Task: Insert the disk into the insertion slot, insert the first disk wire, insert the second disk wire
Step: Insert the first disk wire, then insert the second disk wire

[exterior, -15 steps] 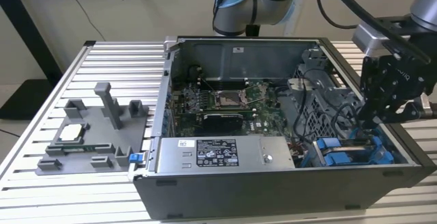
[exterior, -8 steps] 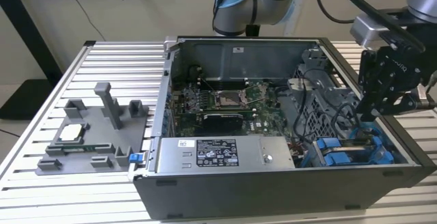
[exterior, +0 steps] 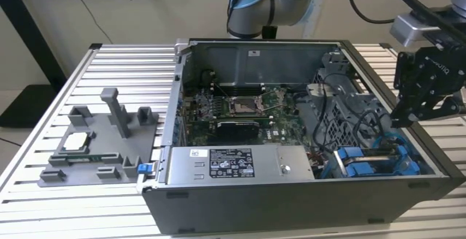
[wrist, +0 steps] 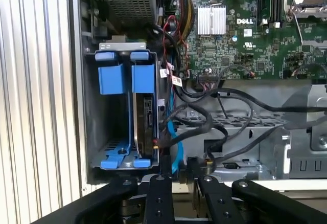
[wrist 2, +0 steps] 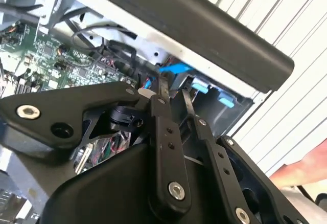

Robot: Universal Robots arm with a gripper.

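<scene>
Here the gripper (exterior: 402,121) (grip: cannot tell) hangs near the disk (wrist: 146,117) in the insertion slot (wrist: 104,132).

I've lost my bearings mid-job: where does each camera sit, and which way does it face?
Exterior view: off the arm, above the slatted metal table, looking down into the open black computer case; the arm and black gripper show.
First wrist view: on the arm, looking past the gripper at the grey metal drive bay with blue plastic rails and the green motherboard.
Second wrist view: on the arm, looking along the gripper toward the case's black rim.
Shared: both wrist views show gripper, motherboard and blue rails.
</scene>
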